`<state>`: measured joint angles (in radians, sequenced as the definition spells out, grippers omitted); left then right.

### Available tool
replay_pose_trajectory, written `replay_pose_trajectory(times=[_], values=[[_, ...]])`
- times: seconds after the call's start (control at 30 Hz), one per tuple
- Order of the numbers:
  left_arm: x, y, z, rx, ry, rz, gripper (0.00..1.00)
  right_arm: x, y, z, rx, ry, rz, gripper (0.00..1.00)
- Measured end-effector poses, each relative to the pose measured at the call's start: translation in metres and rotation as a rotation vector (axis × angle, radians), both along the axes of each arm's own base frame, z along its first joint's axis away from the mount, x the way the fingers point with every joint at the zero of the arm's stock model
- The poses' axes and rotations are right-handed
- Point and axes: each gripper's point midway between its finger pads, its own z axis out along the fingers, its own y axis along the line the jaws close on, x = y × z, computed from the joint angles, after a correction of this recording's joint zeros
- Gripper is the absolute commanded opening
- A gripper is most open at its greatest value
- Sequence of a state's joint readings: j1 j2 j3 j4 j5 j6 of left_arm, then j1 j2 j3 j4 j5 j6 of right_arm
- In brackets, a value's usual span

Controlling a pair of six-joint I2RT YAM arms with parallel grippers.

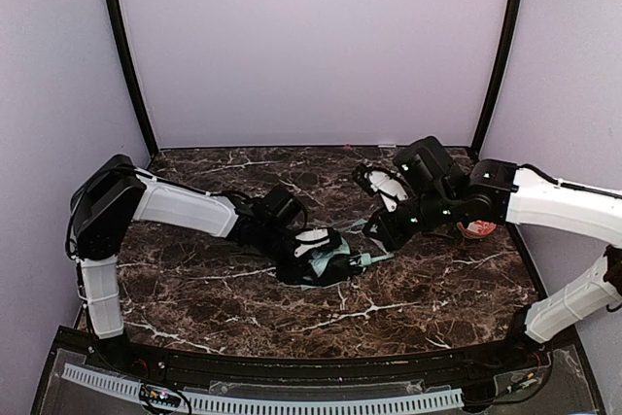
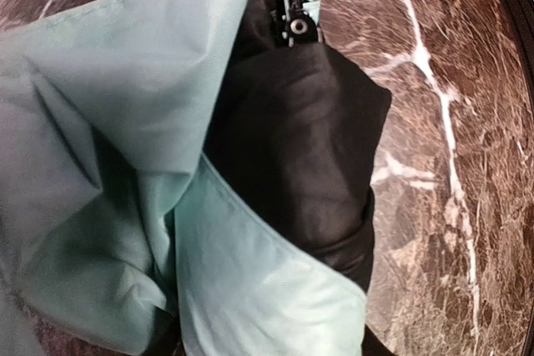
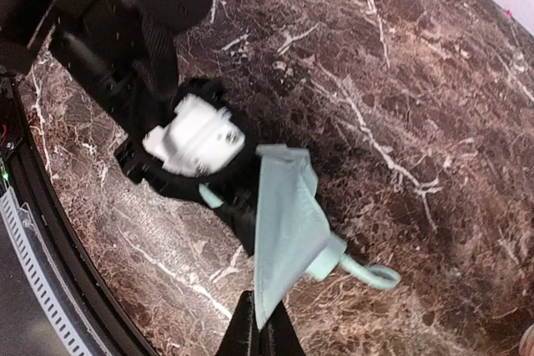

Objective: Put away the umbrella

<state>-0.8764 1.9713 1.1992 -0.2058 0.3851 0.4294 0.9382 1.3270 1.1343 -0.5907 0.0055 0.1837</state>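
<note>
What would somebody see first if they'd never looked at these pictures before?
First comes the mint-green and black umbrella, lying crumpled in the middle of the dark marble table. White and black robot arms reach in from both sides. The left end effector grips the umbrella's bundled part, and the right end effector pinches a corner of the pale fabric.
</note>
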Motion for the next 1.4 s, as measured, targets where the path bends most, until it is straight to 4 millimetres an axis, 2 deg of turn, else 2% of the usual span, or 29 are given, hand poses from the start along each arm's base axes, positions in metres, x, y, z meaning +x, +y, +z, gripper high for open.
replay_pose_trajectory(times=[0.33, 0.5, 0.6, 0.87, 0.97, 1.13, 1.23, 1.27, 1.33, 1.4], values=[[0.050, 0.016, 0.003, -0.049, 0.065, 0.268, 0.00, -0.034, -0.018, -0.070, -0.103, 0.141, -0.066, 0.00], [0.065, 0.017, 0.004, -0.079, 0.079, 0.345, 0.00, -0.051, 0.007, -0.095, -0.108, 0.141, 0.008, 0.00], [0.074, 0.021, 0.005, -0.090, 0.080, 0.378, 0.00, -0.057, 0.017, -0.122, -0.139, 0.126, 0.042, 0.00], [0.087, 0.026, 0.004, -0.086, 0.043, 0.423, 0.00, -0.053, 0.004, -0.185, -0.282, 0.108, 0.047, 0.27], [0.091, 0.030, 0.002, -0.076, 0.023, 0.437, 0.00, -0.044, 0.015, -0.185, -0.259, 0.062, 0.049, 0.38], [0.093, 0.031, 0.001, -0.058, -0.036, 0.434, 0.00, -0.040, 0.014, -0.184, -0.259, 0.025, 0.055, 0.66], [0.093, 0.031, 0.000, -0.049, -0.073, 0.424, 0.00, -0.049, 0.002, -0.179, -0.244, 0.022, 0.079, 0.96], [0.093, 0.031, 0.000, -0.047, -0.085, 0.422, 0.00, -0.052, -0.004, -0.174, -0.234, 0.006, 0.095, 0.99], [0.093, 0.031, -0.001, -0.041, -0.111, 0.414, 0.00, -0.051, -0.009, -0.159, -0.182, -0.014, 0.096, 1.00], [0.092, 0.031, -0.001, -0.036, -0.131, 0.409, 0.00, -0.038, -0.003, -0.133, -0.063, -0.035, 0.084, 1.00]])
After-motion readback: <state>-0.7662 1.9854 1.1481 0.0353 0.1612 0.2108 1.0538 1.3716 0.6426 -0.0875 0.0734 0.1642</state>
